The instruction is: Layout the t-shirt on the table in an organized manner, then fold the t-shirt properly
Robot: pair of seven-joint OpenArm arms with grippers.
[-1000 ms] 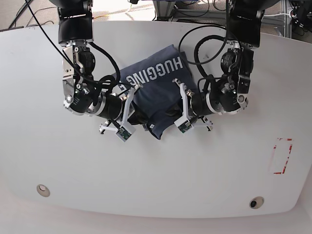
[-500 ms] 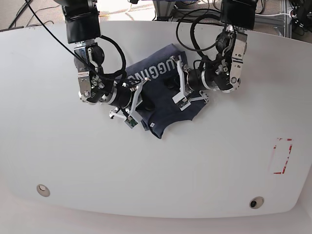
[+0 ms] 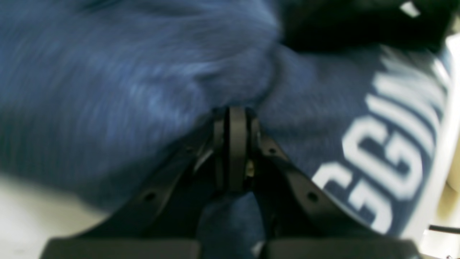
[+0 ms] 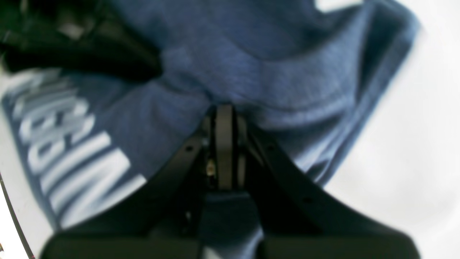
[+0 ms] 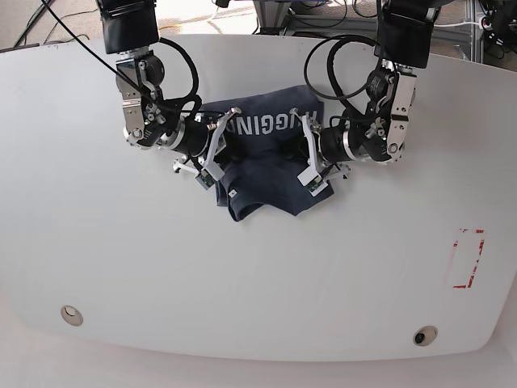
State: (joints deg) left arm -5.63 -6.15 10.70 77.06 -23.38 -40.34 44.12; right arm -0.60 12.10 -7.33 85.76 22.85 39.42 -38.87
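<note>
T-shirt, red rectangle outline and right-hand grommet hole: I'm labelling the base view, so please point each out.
t-shirt (image 5: 266,190), base view, bare cloth below the lettering.
red rectangle outline (image 5: 467,259), base view, its right side.
grommet hole (image 5: 424,335), base view, its centre.

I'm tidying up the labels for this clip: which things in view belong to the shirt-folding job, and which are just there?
Part of the job:
- t-shirt, bunched up
- table
- left gripper, shut on the t-shirt
- right gripper, shut on the t-shirt

Just there:
- red rectangle outline
- two round holes near the table's front edge
- black cables
</note>
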